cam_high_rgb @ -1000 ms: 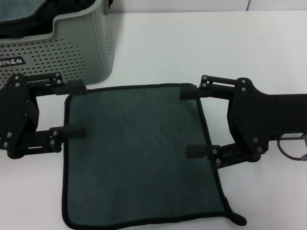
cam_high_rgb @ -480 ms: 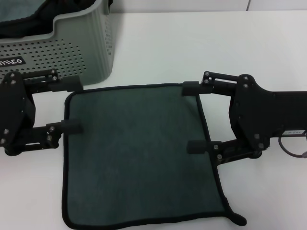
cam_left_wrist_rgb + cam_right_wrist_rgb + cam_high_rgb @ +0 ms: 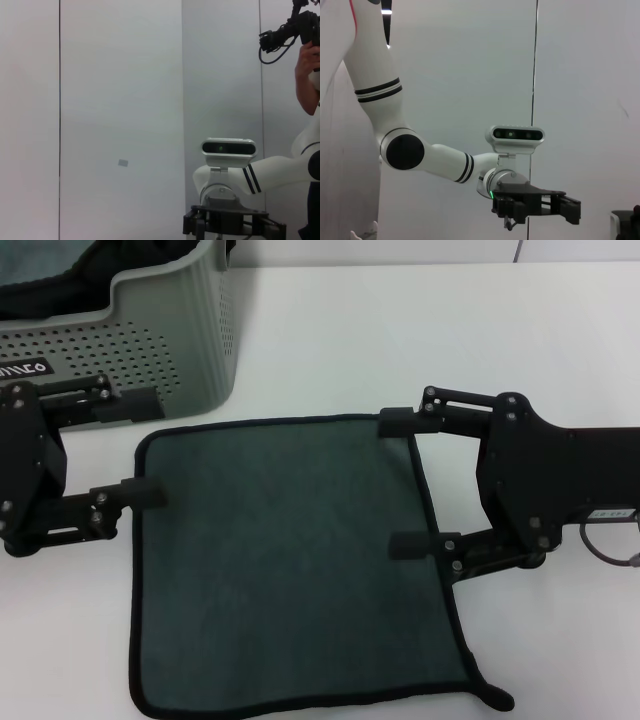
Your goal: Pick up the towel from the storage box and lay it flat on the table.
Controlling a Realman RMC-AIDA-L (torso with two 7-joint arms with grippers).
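The towel (image 3: 285, 560), a dark green square with black edging and a small loop (image 3: 495, 698) at its near right corner, lies spread flat on the white table (image 3: 400, 330). The storage box (image 3: 175, 335), pale grey-green with perforated walls, stands at the far left just behind it. At the towel's left edge my left gripper (image 3: 140, 448) is open; its near fingertip (image 3: 150, 492) just overlaps the edging. Along the right edge my right gripper (image 3: 400, 485) is open too, its fingertips (image 3: 397, 423) over the cloth, gripping nothing.
A lighter teal cloth (image 3: 30, 265) and some dark fabric stay inside the box. White tabletop stretches to the right and behind. The wrist views face outward at pale walls, each showing the other arm's gripper (image 3: 235, 225) (image 3: 535, 206); a person (image 3: 307, 60) holds a camera.
My left gripper has drawn back slightly to the left, staying open. The right gripper has hardly shifted. The towel has not moved.
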